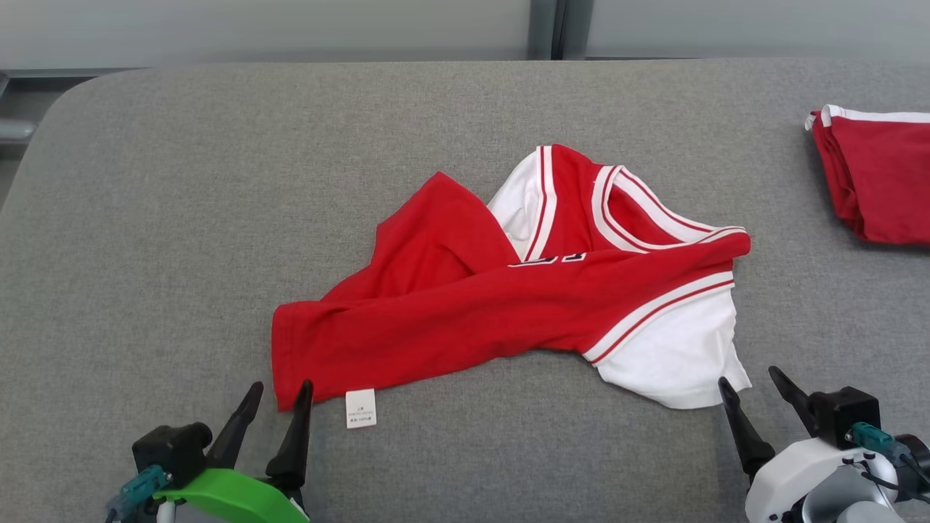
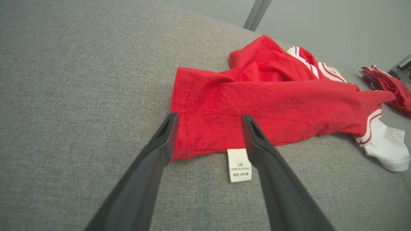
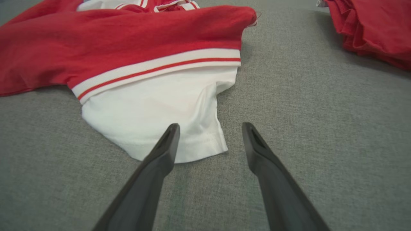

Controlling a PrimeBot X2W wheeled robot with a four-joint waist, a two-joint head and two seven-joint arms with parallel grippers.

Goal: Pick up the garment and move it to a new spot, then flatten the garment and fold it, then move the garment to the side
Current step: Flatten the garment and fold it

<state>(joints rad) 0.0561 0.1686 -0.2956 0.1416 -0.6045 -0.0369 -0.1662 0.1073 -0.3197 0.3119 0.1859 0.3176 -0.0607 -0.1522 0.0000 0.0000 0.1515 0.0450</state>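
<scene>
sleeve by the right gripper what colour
White sleeve, red-striped band above; clearest in right wrist view.

The garment (image 1: 508,290) lies at the middle of the desk (image 1: 182,181), with its label (image 1: 361,407) on the desk at its near-left corner. The left hand (image 1: 283,385) is just before that corner, left of the label. The right hand (image 1: 747,375) is just before the garment's near-right end. A second garment (image 1: 883,181) lies well apart, far right.

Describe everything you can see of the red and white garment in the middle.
The garment is a red jersey-like shirt of soft knit, with white sleeves, red-and-white striped collar and sleeve bands, and a white care label at the hem. It lies crumpled, folded over itself, on the grey fabric surface, unheld.
</scene>
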